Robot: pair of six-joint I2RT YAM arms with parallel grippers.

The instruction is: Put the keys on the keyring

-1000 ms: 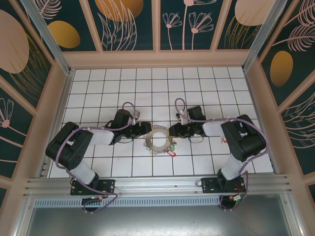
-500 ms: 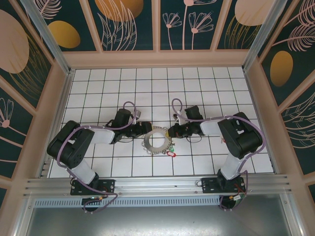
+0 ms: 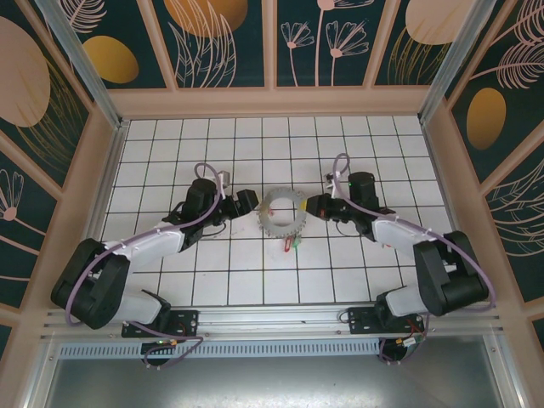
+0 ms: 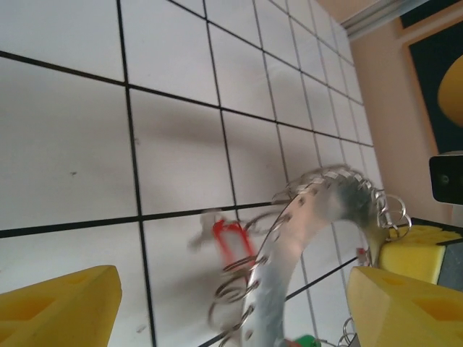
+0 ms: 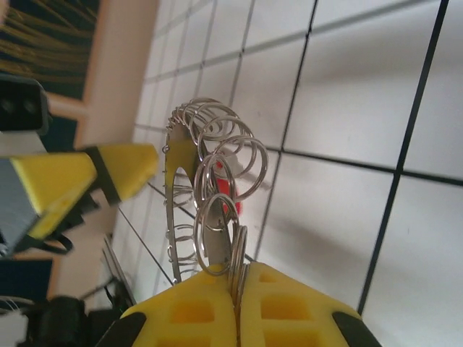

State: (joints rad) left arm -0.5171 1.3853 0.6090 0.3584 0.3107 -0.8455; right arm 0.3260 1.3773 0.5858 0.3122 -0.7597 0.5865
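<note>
The keyring (image 3: pixel 270 226), a flat pale-grey ring with small wire loops round its rim, is held lifted roughly level over the middle tiles. My right gripper (image 3: pixel 311 206) is shut on its right rim; in the right wrist view the yellow pads (image 5: pixel 195 311) pinch the plate (image 5: pixel 215 249) and a few loops. My left gripper (image 3: pixel 252 201) stands open just left of the ring, its yellow fingers (image 4: pixel 61 311) apart with the ring's arc (image 4: pixel 318 224) between and beyond them. The keys hang below the ring: a red tag (image 4: pixel 231 240) and a green tag (image 4: pixel 305 341), also red and green (image 3: pixel 291 243).
White tiled floor (image 3: pixel 212 144) with black grid lines, closed in by pale wooden walls (image 3: pixel 272 102) at the back and both sides. The metal rail (image 3: pixel 272 316) and both arm bases run along the near edge. Open tiles lie behind and in front of the ring.
Both grippers have moved farther from the bases and the keyring has gone with the right one, now raised off the table. The right jaws have closed on its rim; the left jaws have widened.
</note>
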